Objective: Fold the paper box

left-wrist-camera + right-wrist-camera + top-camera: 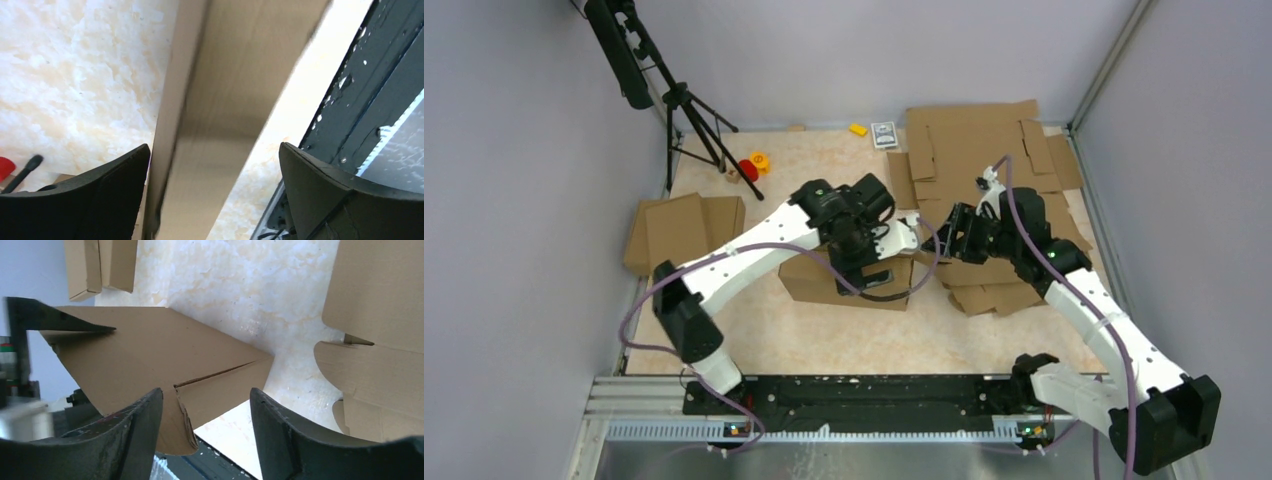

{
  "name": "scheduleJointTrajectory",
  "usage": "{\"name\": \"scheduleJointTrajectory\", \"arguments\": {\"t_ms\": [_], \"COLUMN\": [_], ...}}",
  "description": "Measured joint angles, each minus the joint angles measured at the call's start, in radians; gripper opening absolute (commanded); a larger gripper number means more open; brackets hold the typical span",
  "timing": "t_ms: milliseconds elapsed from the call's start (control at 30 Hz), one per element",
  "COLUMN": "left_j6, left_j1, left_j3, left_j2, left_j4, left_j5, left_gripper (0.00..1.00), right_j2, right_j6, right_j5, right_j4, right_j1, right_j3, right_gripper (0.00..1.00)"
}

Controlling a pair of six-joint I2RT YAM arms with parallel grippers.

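The paper box (824,282) is a brown shallow carton on the table's middle. My left gripper (876,268) hangs over its right end, open. In the left wrist view a box wall (220,100) runs between the fingers of the left gripper (215,167), close to the left finger (100,200) and apart from the right one. My right gripper (949,235) is at the box's right side, open. In the right wrist view a box corner with a curved flap (150,350) lies between the jaws of the right gripper (206,410), nearer the left finger (130,435).
A pile of slotted cardboard sheets (984,150) fills the back right and also shows in the right wrist view (380,365). Smaller cardboard pieces (679,230) lie at left. A tripod (689,110), red (748,170), orange (760,159) and yellow (858,129) items stand at the back. A black rail (854,395) runs along the near edge.
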Motion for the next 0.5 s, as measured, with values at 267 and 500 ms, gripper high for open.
{"name": "scheduleJointTrajectory", "arguments": {"t_ms": [267,500], "left_j6": [0.213,0.264], "left_j1": [0.066,0.066], "left_j3": [-0.222,-0.224], "left_j2": [-0.316,-0.251], "left_j4": [0.136,0.177], "left_j5": [0.077,0.094], "left_gripper": [0.97,0.96], "right_j2": [-0.014,-0.028], "right_j6": [-0.043,-0.053], "right_j5": [-0.027,-0.089], "right_j4": [-0.071,-0.089], "right_j1": [0.000,0.004], "right_j3": [0.000,0.000], "right_gripper": [0.38,0.25]}}
